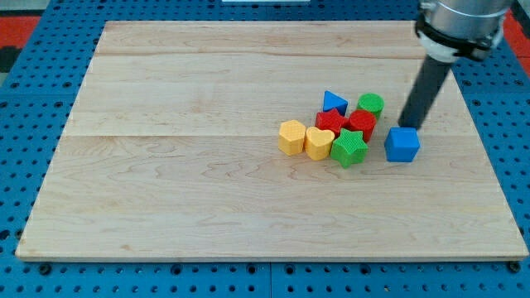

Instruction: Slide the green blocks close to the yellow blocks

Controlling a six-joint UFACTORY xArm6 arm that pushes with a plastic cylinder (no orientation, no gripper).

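A green star block (349,148) lies right of a yellow heart block (319,142), touching it. A yellow hexagon block (291,136) sits left of the heart. A green cylinder block (370,105) stands at the cluster's upper right, behind a red block (361,123). Another red block (331,122) and a blue triangle block (334,103) lie beside it. A blue cube (402,144) sits apart to the right. My tip (409,127) is just behind the blue cube, right of the green cylinder.
The wooden board (207,165) rests on a blue pegboard surface (25,124). The arm's body (460,25) enters from the view's top right.
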